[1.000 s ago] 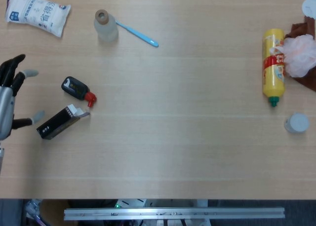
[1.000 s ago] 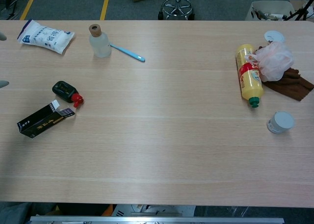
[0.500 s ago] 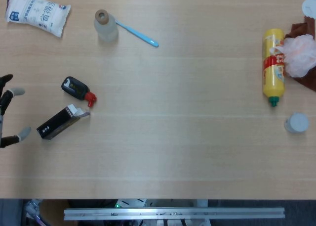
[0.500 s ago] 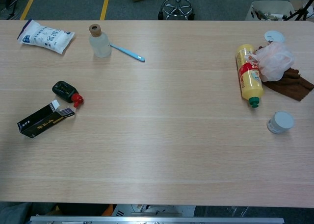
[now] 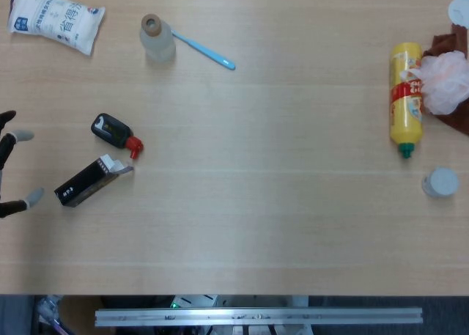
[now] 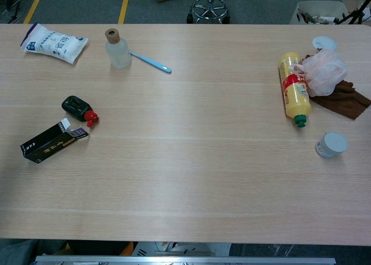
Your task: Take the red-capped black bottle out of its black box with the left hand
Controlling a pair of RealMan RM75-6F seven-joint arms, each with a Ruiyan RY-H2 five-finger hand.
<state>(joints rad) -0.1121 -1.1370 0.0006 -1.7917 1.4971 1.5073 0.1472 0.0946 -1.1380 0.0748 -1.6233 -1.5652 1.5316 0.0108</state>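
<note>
The red-capped black bottle lies on its side on the table, outside its box. The black box lies just below it with its white flap open toward the bottle. My left hand shows only at the far left edge of the head view, fingers spread apart, holding nothing, just left of the box. The chest view does not show it. My right hand appears in neither view.
A white packet lies at the far left corner. A clear corked bottle and a blue toothbrush sit at the back. At right are a yellow sauce bottle, a pink bath puff on a brown cloth and a white cap.
My left hand has drawn back to the left, away from the box, until only its fingers show at the frame edge. Bottle and box have not moved.
</note>
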